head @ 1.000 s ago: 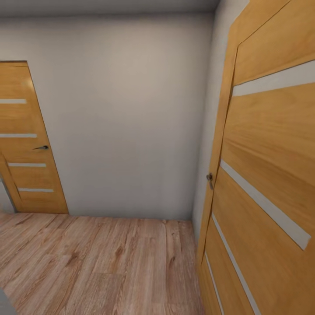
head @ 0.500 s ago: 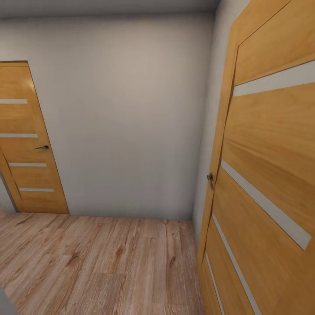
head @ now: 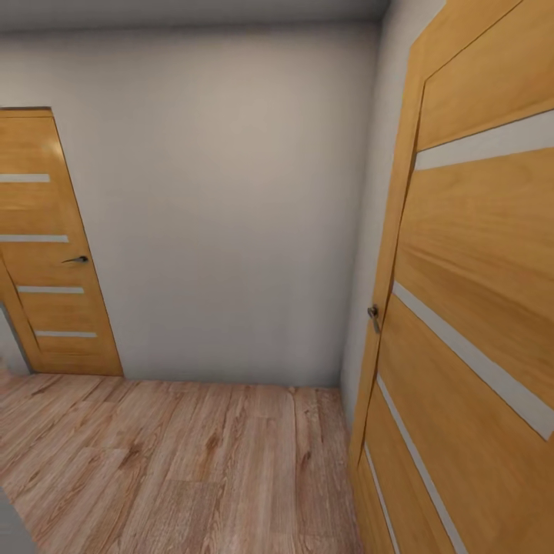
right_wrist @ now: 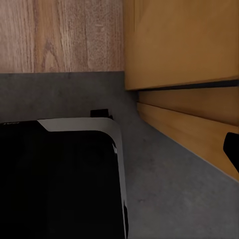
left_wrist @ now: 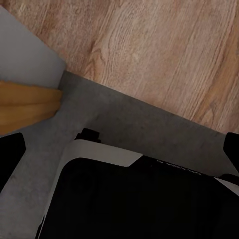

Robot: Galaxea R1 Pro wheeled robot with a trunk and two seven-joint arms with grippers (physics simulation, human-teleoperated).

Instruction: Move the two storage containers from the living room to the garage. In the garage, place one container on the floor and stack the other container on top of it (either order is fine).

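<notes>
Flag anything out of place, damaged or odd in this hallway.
Nothing stands out. Both wooden doors, the far one and the near one, look intact, and the wood-plank floor shows no spill or damage.

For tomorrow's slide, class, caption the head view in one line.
Hallway corner: pale wood-plank floor, grey wall, one striped wooden door far left, another close on the right.

1. A plain light-grey wall [head: 223, 200] fills the far side of the head view under a grey ceiling strip.
2. A pale wood-plank floor [head: 177, 462] runs up to its base.
3. A honey-brown wooden door with pale horizontal stripes [head: 46, 246] stands at the left, with a dark lever handle [head: 75, 260].
4. A second striped honey-brown door [head: 469, 323] looms close at the right.
5. In the wrist views, planks meet a dark grey concrete surface [right_wrist: 164, 179].
</notes>
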